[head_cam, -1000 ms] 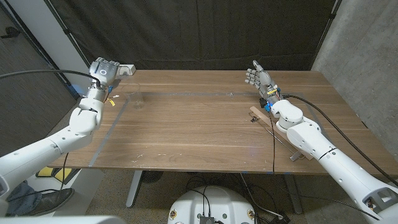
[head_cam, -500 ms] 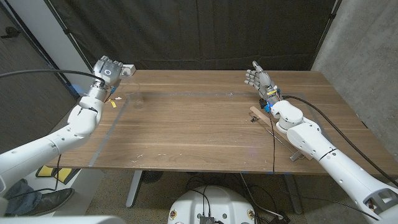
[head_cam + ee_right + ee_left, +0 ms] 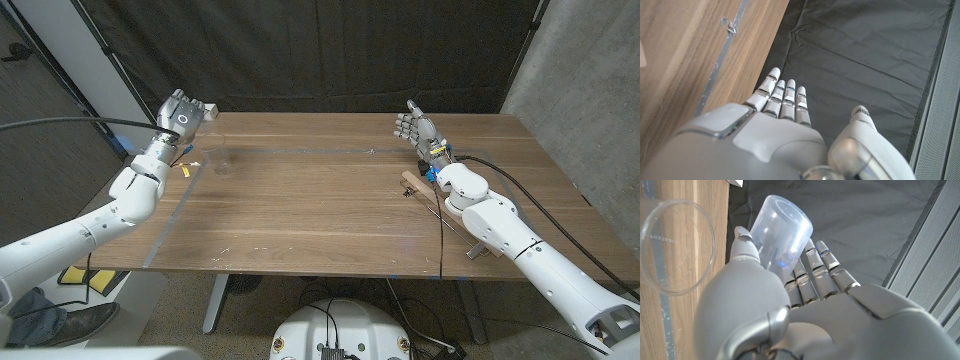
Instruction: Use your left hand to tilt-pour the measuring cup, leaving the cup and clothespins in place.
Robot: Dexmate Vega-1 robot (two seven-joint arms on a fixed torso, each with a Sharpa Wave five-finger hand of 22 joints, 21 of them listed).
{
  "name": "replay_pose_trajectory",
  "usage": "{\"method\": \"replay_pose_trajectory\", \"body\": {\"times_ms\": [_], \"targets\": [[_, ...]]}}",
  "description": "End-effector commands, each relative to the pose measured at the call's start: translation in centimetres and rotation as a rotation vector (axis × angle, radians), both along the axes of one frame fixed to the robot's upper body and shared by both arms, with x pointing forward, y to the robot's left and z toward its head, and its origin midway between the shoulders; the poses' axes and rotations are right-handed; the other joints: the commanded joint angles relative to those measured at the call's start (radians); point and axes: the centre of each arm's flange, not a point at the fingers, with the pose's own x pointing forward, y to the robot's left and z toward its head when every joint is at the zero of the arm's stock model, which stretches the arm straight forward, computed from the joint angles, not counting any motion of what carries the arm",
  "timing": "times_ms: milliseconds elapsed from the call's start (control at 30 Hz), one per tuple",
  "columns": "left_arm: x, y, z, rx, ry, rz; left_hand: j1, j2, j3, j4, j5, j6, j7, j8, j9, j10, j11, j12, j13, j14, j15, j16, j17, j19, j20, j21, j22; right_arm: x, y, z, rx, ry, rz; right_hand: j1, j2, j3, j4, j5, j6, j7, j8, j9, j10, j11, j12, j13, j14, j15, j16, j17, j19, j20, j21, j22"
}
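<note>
The left hand (image 3: 180, 112) grips the clear measuring cup (image 3: 781, 230) and has carried it farther along the table's (image 3: 330, 200) far left corner, beside another clear cup (image 3: 675, 245). The right hand (image 3: 415, 127) stays empty, fingers apart.

— Where is the measuring cup (image 3: 781, 231)?
— In the left hand (image 3: 181, 114), over the table's (image 3: 320, 200) far left corner. A clear cup (image 3: 675, 246) stands on the table just beside it.
— And the other side?
— The right hand (image 3: 417, 128) sits near the far right edge; a long wooden tool with a metal rod lies just in front of it.
</note>
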Motion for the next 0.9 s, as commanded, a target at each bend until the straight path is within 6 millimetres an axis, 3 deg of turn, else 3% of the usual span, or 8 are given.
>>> {"method": "replay_pose_trajectory", "body": {"times_ms": [33, 333, 767, 900], "targets": [[0.2, -0.4, -0.3, -0.018, 0.006, -0.007, 0.008, 0.004, 0.067, 0.062, 0.007, 0.130, -0.070, 0.005, 0.001, 0.052, -0.045, 0.002, 0.004, 0.004, -0.136, -0.001, 0.004, -0.003, -0.064, -0.003, 0.002, -0.1, -0.3, -0.2, 0.001, 0.004, 0.003, -0.002, 0.008, -0.005, 0.001, 0.002, 0.006, 0.003, 0.000, 0.001, 0.006, 0.000, 0.003, 0.002, 0.014, -0.001, 0.000, 0.003, 0.009, 0.001, -0.004, 0.003], [-0.4, 0.3, 0.3, -0.184, 0.026, -0.089, 0.007, 0.003, 0.066, 0.062, 0.009, 0.125, -0.071, 0.002, 0.001, 0.053, -0.045, 0.000, 0.004, 0.006, -0.136, -0.002, 0.004, -0.004, -0.064, -0.004, 0.002, -0.2, -0.2, -0.1, 0.003, 0.005, 0.001, -0.002, 0.008, -0.006, 0.000, 0.002, 0.006, 0.002, 0.000, 0.001, 0.007, 0.001, 0.003, 0.002, 0.013, -0.001, -0.001, 0.002, 0.010, 0.001, -0.007, 0.004], [-2.2, 1.4, 2.6, -0.466, 0.078, -0.211, -0.002, 0.001, 0.062, 0.067, 0.012, 0.107, -0.062, -0.008, 0.001, 0.041, -0.043, -0.009, 0.005, -0.002, -0.133, -0.008, 0.005, -0.007, -0.061, -0.005, 0.002, 0.1, -0.1, -0.4, 0.018, 0.008, -0.006, -0.002, 0.010, -0.006, 0.000, 0.002, 0.007, 0.002, 0.000, 0.001, 0.008, 0.001, 0.003, 0.002, 0.016, 0.000, 0.000, 0.003, 0.013, 0.001, -0.012, 0.004], [-2.6, 1.9, 3.1, -0.611, 0.122, -0.306, -0.008, 0.000, 0.060, 0.071, 0.012, 0.102, -0.059, -0.012, 0.001, 0.035, -0.042, -0.013, 0.005, -0.006, -0.132, -0.010, 0.006, -0.011, -0.059, -0.007, 0.002, 0.2, 0.0, -0.3, 0.019, 0.009, -0.005, -0.001, 0.010, -0.007, -0.001, 0.002, 0.007, 0.003, 0.000, 0.001, 0.008, 0.002, 0.003, 0.002, 0.016, 0.000, -0.001, 0.002, 0.014, 0.001, -0.013, 0.004]]}}
